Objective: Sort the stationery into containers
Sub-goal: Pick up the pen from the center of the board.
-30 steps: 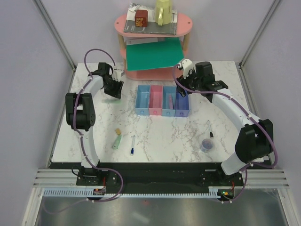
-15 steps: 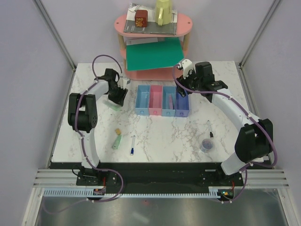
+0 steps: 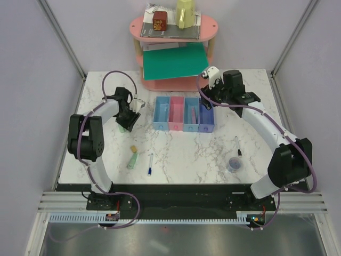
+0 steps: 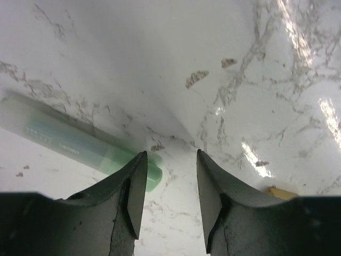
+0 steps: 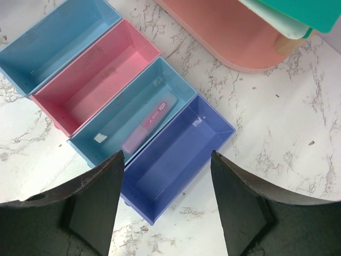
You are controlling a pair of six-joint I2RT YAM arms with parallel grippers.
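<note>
The containers are four joined trays: light blue (image 3: 161,113), pink (image 3: 176,113), blue (image 3: 191,124) and violet-blue (image 3: 206,118). The pink-purple marker (image 5: 149,124) lies in the blue tray. My right gripper (image 5: 167,153) is open and empty above the violet-blue tray (image 5: 176,154). My left gripper (image 4: 171,154) is open and empty, low over the table. One pale green marker (image 4: 69,140) lies just left of its left finger. Another pale green marker (image 3: 132,159), the tan eraser (image 3: 134,148), the white pen (image 3: 151,164), the black pen (image 3: 238,146) and the tape roll (image 3: 233,164) lie on the table.
The pink oval shelf (image 3: 208,25) stands at the back with the green folder (image 3: 173,61), grey books, a red box and a yellow cup. The marble table ends at walls left and right. The arm bases are at the near edge.
My left gripper has swung from the back left towards the near side, down beside the pale green marker. My right gripper has stayed over the trays.
</note>
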